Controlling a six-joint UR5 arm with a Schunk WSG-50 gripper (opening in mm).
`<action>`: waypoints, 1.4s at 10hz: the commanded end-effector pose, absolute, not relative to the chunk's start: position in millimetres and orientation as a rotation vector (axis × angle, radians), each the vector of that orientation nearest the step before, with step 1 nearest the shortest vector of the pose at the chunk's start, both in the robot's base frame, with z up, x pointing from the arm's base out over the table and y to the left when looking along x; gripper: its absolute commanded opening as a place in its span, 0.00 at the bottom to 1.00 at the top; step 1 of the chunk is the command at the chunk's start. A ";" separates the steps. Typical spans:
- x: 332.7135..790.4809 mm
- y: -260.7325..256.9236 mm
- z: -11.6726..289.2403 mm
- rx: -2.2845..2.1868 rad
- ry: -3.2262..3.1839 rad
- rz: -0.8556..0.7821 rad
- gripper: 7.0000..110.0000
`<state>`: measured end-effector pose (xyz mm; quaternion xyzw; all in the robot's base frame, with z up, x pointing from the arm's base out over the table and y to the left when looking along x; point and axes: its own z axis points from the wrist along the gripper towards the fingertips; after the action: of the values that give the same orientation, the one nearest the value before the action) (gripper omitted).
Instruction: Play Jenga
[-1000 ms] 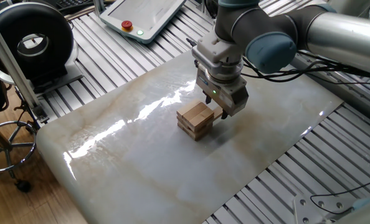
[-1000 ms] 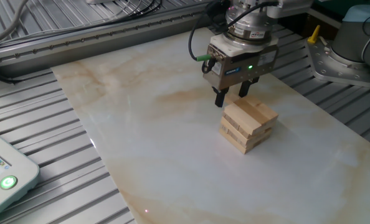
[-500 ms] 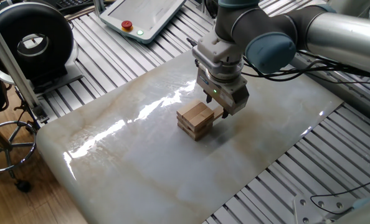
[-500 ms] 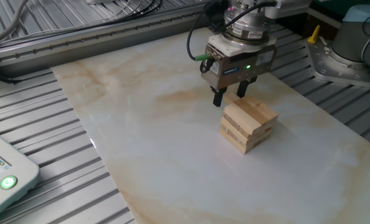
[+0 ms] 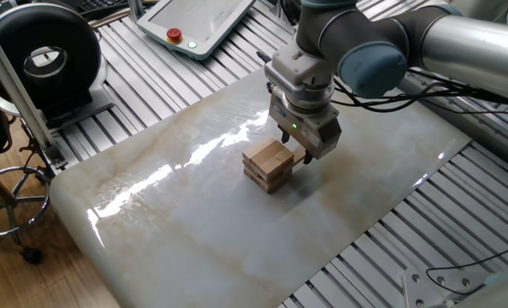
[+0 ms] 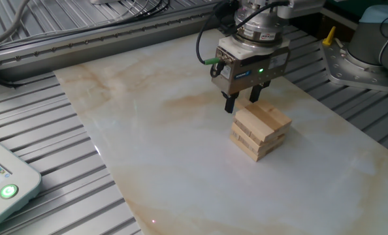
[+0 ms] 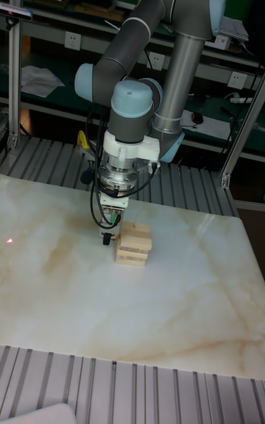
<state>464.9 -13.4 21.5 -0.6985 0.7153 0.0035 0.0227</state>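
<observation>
The Jenga tower (image 5: 268,164) (image 6: 260,130) (image 7: 133,244) is a low stack of tan wooden blocks in crosswise layers near the middle of the marble slab (image 5: 177,231). My gripper (image 5: 298,147) (image 6: 243,100) (image 7: 109,236) points straight down right beside the tower, on its far side in the other fixed view. Its dark fingers (image 6: 232,103) stand about two block widths apart. A tan block end (image 5: 299,157) shows low down between them, sticking out next to the tower. I cannot make out whether the fingers press on it.
A teach pendant (image 5: 198,21) with a green light lies at the slab's far edge, on the slatted aluminium table. A black round unit (image 5: 42,56) and a stool (image 5: 2,192) stand off the table's left end.
The gripper has stayed in place beside the tower. The tower has not moved.
</observation>
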 end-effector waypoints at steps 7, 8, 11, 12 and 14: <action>461.4 -14.6 15.3 -2.148 2.258 0.005 0.57; 461.3 -13.0 14.9 -2.146 2.256 0.011 0.57; 461.5 -10.4 14.3 -2.147 2.244 0.019 0.57; 459.6 -9.2 14.1 -2.164 2.230 0.032 0.57; 448.4 -10.2 12.6 -2.241 2.204 0.082 0.57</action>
<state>455.4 -11.9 12.7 -0.7034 0.7107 0.0110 0.0059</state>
